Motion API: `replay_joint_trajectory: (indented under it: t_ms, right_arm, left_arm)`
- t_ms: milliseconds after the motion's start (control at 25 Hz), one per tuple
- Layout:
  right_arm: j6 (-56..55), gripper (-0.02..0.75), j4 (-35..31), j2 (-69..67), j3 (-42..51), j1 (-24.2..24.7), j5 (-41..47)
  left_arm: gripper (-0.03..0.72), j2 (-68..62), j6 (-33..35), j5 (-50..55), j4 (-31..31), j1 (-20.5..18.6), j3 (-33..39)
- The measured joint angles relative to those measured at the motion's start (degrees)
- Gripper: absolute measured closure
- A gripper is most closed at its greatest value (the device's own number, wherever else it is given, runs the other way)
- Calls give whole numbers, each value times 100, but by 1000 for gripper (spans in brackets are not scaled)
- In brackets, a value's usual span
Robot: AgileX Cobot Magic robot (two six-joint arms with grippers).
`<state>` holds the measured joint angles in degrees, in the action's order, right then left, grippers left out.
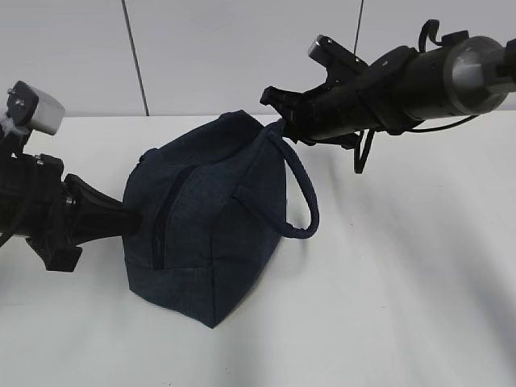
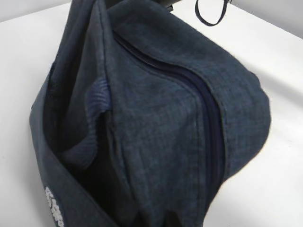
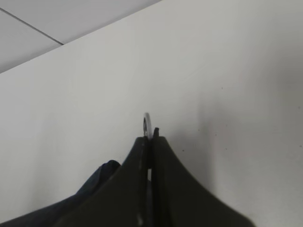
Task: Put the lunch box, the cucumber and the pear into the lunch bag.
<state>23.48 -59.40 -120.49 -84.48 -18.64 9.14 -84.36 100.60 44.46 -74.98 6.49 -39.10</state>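
Jaws of the right gripper (image 3: pixel 150 135) are pressed together, pinching the silver ring pull (image 3: pixel 147 124) at the lunch bag's (image 1: pixel 210 218) upper end. Left gripper (image 1: pixel 121 222) jaws are closed tight on the bag's fabric at its left end; the bag rests on the white table (image 1: pixel 387 306).

The lunch bag (image 1: pixel 210 226) fills the middle of the table (image 1: pixel 403 306), its zipper (image 2: pixel 208 113) run shut along the top, so I see no way in. My left claw (image 1: pixel 121 222) presses its left end; my right claw (image 3: pixel 150 142) pinches the ring pull (image 3: pixel 147 124), I think. Open tabletop lies right and in front.
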Motion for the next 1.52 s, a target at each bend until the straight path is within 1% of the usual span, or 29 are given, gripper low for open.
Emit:
replay_joint_trajectory:
  t_ms: [120, 240, 280, 400, 440, 480, 520, 560, 600, 680, 760, 960, 1080, 1200, 1280, 1400, 1520]
  right_arm:
    - [40, 738, -23, -10, 0, 14, 25]
    - [363, 722, -31, -10, 0, 14, 51]
    - [528, 630, -31, -10, 0, 26, 66]
    - [1036, 458, -31, 114, 0, 61, 174]
    - [1164, 458, -31, 186, 0, 61, 205]
    - [1234, 373, -31, 249, 0, 61, 220]
    - [1319, 373, -31, 387, 0, 74, 229]
    - [1358, 310, -31, 489, 0, 73, 232]
    - [1397, 300, -31, 584, 0, 73, 241]
    - [1543, 290, -31, 744, 0, 73, 265]
    - [1767, 285, -8, 921, 0, 73, 461]
    - [1987, 283, 313, 1321, 0, 73, 1106]
    - [1998, 283, 437, 1540, 0, 73, 1554]
    - [1839, 284, 727, 1722, 11, 73, 2076]
    - [1355, 295, 1314, 1805, 19, 73, 2485]
    - [313, 337, 2670, 1880, 19, 73, 3212]
    - [-842, 356, 3976, 1957, 128, 73, 3808]
  left_arm:
    - [686, 0, 0, -2, 0, 0, 0]
    - [676, 0, -44, -7, 6, 0, 0]
    - [664, 0, -101, -7, 28, 0, 0]
    - [603, 0, -236, -23, 64, 0, 0]
    - [573, 0, -289, -23, 78, 0, 0]
    - [541, 0, -371, -30, 87, 0, 0]
    - [516, 0, -537, -43, 101, 0, 0]
    - [486, 0, -782, -43, 151, 0, 0]
    - [460, 0, -1008, -43, 240, 0, 0]
    - [432, 0, -1494, -14, 614, 0, 0]
    - [425, 6, -1958, 11, 1039, 0, 0]
    - [489, 446, -3108, -69, 2053, 0, 0]
    - [499, 905, -4301, -486, 2570, 0, 0]
    - [501, 1329, -5475, -765, 3339, 0, 0]
    - [502, 1575, -6257, -736, 3948, 0, 0]
    - [502, 1951, -7296, -548, 4999, 0, 0]
    - [502, 2374, -8176, -342, 5724, 0, 0]
